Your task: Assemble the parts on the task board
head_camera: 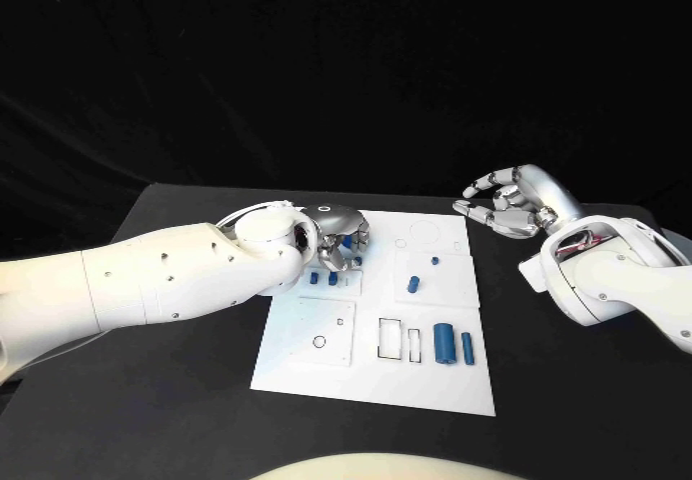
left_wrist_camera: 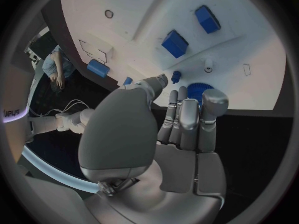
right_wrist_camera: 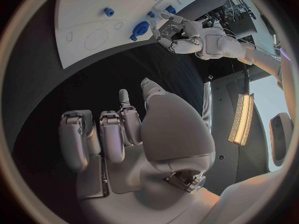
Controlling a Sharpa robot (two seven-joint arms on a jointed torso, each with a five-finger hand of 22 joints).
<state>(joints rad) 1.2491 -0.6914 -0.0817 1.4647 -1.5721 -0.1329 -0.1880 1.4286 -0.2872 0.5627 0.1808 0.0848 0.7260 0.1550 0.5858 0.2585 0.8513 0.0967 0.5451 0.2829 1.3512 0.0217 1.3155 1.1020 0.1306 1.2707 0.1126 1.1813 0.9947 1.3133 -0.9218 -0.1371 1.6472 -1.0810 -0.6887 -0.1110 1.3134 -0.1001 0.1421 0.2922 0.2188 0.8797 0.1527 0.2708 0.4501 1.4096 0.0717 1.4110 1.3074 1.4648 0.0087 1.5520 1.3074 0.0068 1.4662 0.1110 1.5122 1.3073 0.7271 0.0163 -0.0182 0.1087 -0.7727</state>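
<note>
Even overhead light falls on the scene: the white task board [head_camera: 378,375] is bright, while the black worktop [head_camera: 188,400] and the backdrop stay nearly featureless. Soft highlights sit on the silver left robot hand [head_camera: 339,243] and right robot hand [head_camera: 508,203]. Both wrist views bend straight edges strongly toward the circle's rim. A glowing light strip [right_wrist_camera: 239,117] glares in the right wrist view.

Two glossy white arm shells dotted with small dark screw holes are seen, each ending in a silver segmented hand (left hand [head_camera: 340,243], right hand [head_camera: 512,203]), thin cables exposed at both wrists.
</note>
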